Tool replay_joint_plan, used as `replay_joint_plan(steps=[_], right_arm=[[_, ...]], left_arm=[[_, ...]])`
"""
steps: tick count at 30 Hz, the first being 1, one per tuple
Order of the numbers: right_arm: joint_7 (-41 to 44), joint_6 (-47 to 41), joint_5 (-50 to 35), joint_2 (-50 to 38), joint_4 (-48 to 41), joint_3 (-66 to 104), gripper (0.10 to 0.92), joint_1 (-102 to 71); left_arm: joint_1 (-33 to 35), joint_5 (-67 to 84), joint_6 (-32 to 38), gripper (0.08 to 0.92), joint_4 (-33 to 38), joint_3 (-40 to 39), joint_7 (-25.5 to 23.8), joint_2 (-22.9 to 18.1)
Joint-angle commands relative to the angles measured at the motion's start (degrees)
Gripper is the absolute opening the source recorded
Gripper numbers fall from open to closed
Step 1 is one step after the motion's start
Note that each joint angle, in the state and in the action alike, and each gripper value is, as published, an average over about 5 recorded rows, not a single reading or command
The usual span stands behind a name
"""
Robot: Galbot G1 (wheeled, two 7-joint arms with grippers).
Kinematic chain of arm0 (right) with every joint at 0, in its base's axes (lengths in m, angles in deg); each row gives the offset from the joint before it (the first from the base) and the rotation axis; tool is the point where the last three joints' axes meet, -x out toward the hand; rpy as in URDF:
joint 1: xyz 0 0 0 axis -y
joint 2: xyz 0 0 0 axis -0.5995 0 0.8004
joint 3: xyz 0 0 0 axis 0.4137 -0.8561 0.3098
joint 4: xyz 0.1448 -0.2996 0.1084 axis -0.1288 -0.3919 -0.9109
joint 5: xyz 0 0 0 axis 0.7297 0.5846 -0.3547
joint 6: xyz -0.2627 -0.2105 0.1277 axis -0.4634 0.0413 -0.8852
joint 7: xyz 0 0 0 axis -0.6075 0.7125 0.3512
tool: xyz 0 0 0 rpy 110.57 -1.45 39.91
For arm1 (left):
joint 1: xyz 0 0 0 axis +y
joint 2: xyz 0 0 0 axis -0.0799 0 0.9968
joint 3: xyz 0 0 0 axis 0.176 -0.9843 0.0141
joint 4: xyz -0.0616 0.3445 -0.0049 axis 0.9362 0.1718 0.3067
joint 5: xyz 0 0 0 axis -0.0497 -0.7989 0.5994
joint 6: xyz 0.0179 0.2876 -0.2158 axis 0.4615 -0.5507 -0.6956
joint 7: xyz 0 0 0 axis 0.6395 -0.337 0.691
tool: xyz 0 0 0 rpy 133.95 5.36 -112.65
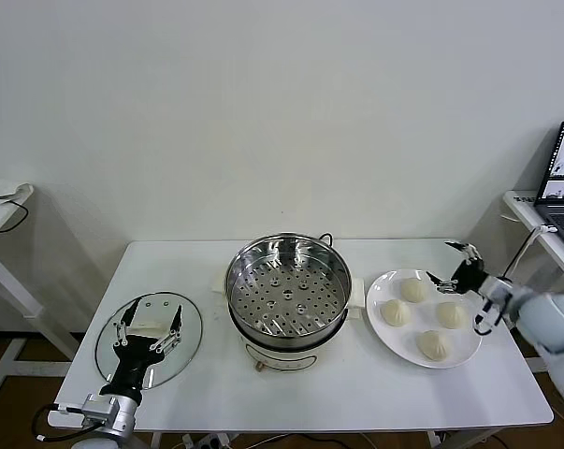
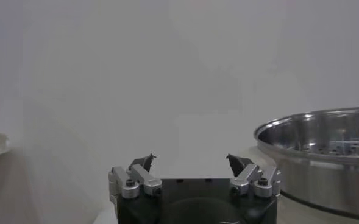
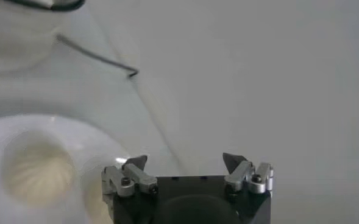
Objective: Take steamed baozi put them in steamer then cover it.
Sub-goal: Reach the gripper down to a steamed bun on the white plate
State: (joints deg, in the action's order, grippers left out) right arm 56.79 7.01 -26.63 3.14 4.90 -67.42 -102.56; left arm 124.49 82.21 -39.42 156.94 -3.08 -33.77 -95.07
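Lacking readable writing: steamer (image 1: 287, 290), cover (image 1: 149, 339), baozi (image 1: 396, 312).

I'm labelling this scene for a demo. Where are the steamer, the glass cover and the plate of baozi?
steamer (image 1: 263, 257): head view, on its shiny steel side wall.
glass cover (image 1: 190, 329): head view, on bare glass near its rim.
plate (image 1: 469, 351): head view, on its bare white rim.
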Motion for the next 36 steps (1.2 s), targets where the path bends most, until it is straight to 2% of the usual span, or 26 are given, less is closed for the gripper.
replay_joint_plan(steps=[1, 5, 10, 24, 36], right_arm=[[24.34, -0.08, 4.03, 0.11, -15.65, -29.50, 0.823, 30.97], [30.33, 0.34, 5.85, 3.37, -19.69, -33.27, 0.823, 34.87], [32.91, 1.37, 7.72, 7.98, -24.64, -35.33, 0.823, 36.93], [31.99, 3.81, 16.73, 18.74, -36.73, -31.76, 0.823, 34.99], [29.63, 4.79, 20.28, 22.95, -41.90, -29.03, 0.823, 34.82]], left_arm=[[-0.15, 0.17, -0.21, 0.823, 0.14, 0.41, 0.10, -0.26], [-0.18, 0.17, -0.24, 0.823, -0.23, 0.66, 0.14, -0.30], [-0.31, 0.15, -0.20, 0.823, -1.13, 0.72, 0.15, -0.39], [-0.79, 0.15, -0.13, 0.823, -2.77, 1.09, 0.17, -0.49], [-0.75, 0.09, 0.10, 0.823, -3.19, 1.01, 0.12, -0.82]])
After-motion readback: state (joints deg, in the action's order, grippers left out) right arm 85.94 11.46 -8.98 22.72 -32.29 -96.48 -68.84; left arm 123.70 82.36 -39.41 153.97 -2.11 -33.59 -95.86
